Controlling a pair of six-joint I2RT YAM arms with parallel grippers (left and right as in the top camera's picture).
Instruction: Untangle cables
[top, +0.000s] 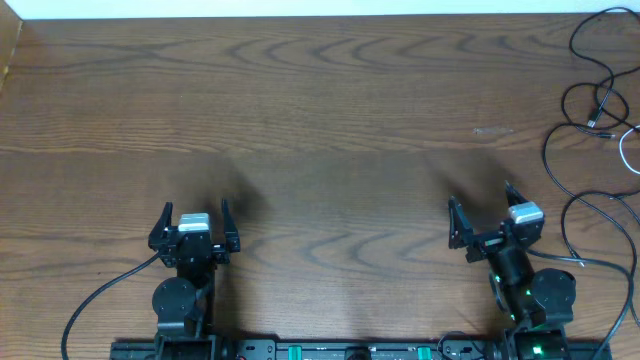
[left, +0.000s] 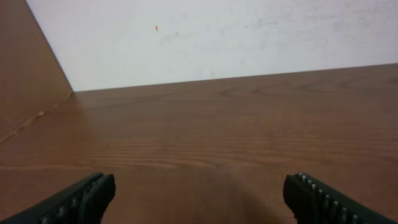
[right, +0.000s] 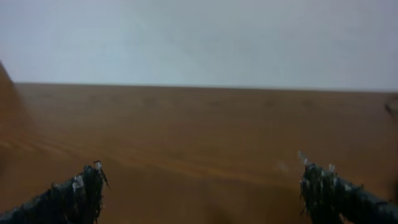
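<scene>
The thin black cable (top: 547, 155) lies in loose loops at the table's far right edge, with a small plug end (top: 598, 116). A short arc of the white cable (top: 624, 148) shows beside it at the frame edge. My left gripper (top: 196, 213) is open and empty near the front left, far from the cables; it also shows in the left wrist view (left: 199, 199) over bare wood. My right gripper (top: 483, 203) is open and empty at the front right, left of the cables; in the right wrist view (right: 205, 190) it has only wood between its fingers.
A thick black arm cable (top: 100, 297) curves off the left arm's gripper. A wooden side panel (left: 28, 93) rises at the table's left edge, and a white wall (left: 217, 37) stands behind the far edge. The arms' base rail (top: 340, 350) runs along the front.
</scene>
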